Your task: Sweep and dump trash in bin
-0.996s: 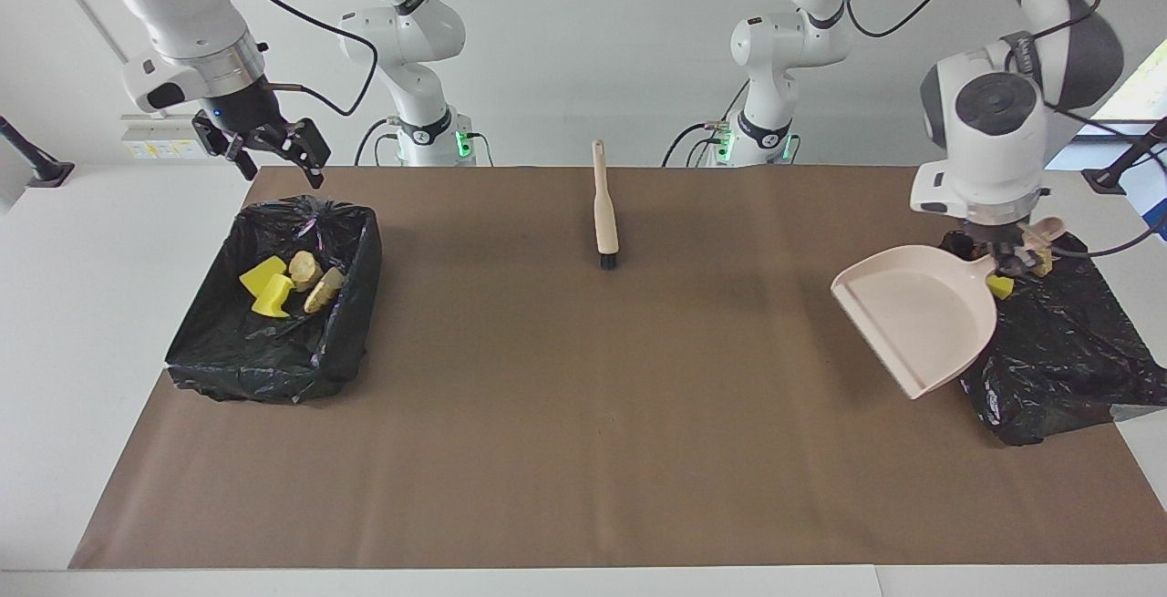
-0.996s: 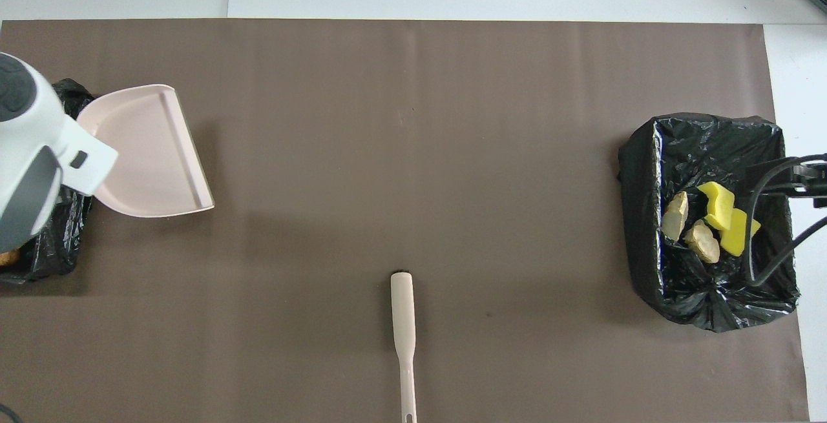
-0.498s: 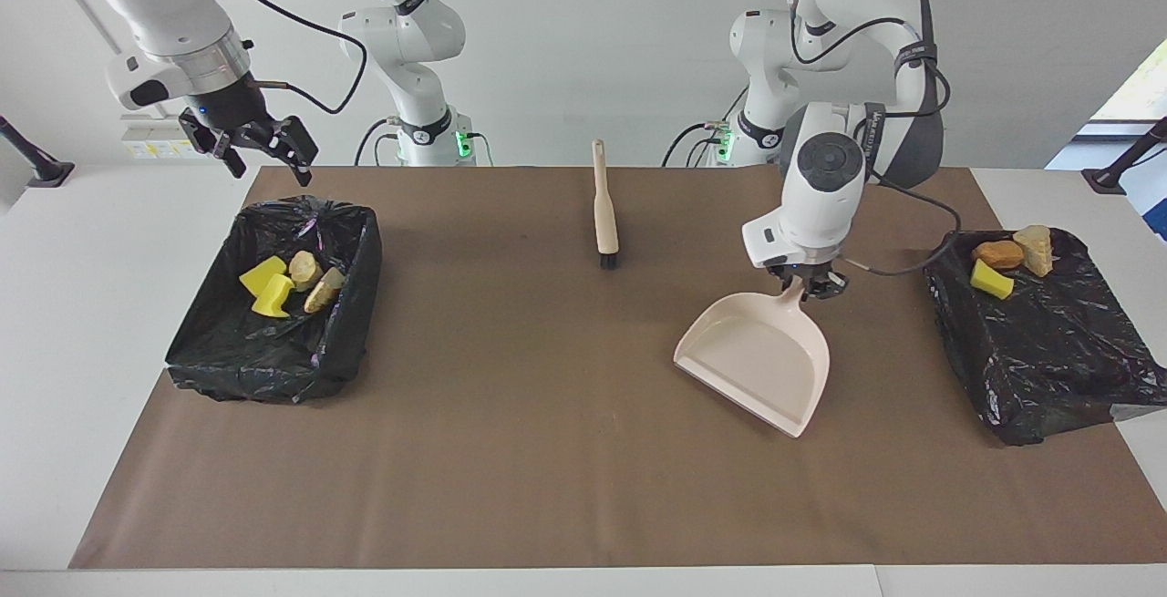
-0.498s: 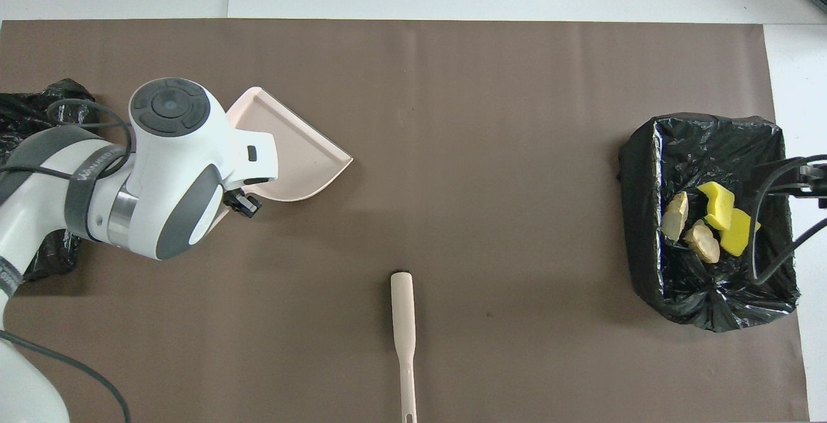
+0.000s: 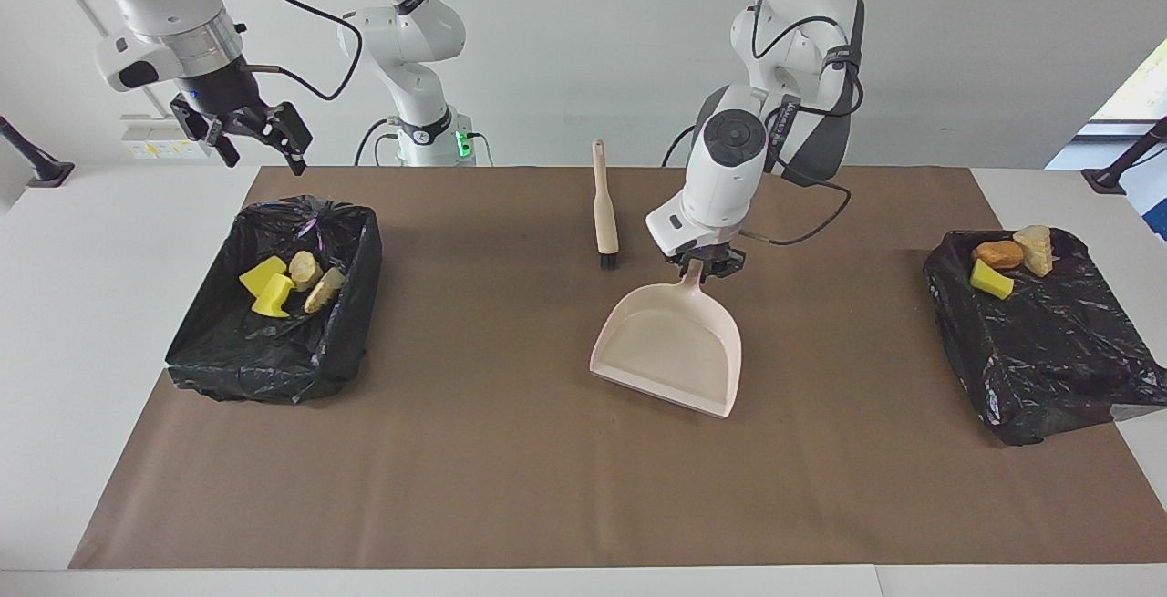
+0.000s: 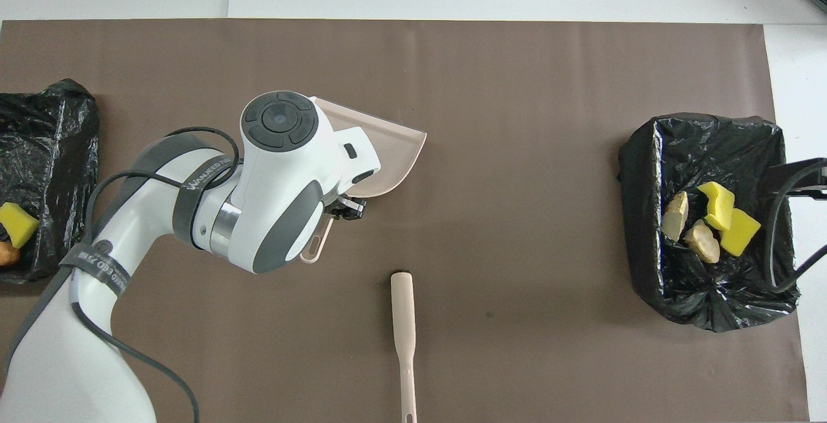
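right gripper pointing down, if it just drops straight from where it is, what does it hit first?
Probably the food pieces or the inside of the black-lined bin at the right arm's end. The right gripper, open and empty, hangs over that bin; depth is unclear.

This is a robotics lab. Two white robot arms (image 5: 410, 41) are bolted at one edge of a white table (image 5: 55, 324) covered by brown paper (image 5: 511, 451), with loose cables and bare white walls.

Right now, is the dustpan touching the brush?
Apart. The facing view shows bare brown mat between the brush's bristle end and the dustpan, which the left end effector holds by the handle; the overhead view shows the same gap.
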